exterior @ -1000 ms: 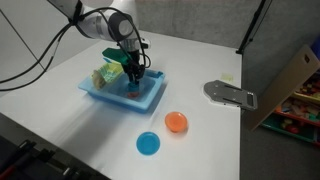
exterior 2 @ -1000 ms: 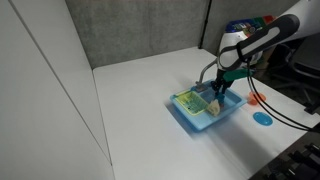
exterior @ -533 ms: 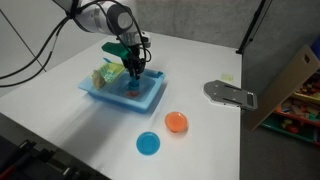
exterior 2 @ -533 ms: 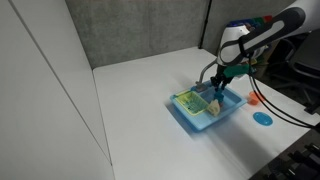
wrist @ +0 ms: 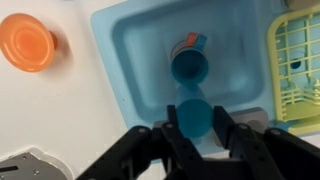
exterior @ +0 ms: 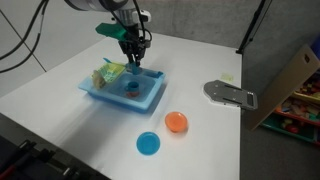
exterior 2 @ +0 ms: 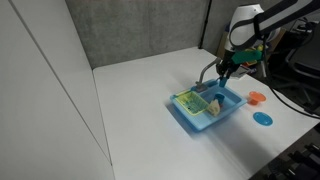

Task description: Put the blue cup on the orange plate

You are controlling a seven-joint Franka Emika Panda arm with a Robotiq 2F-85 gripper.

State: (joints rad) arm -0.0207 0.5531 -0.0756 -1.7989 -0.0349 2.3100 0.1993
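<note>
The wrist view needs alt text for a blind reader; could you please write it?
The end effector holds a small blue cup above a light-blue toy sink, where a blue and orange item lies. An orange plate sits on the white table at upper left; a yellow-green rack is at right.
</note>
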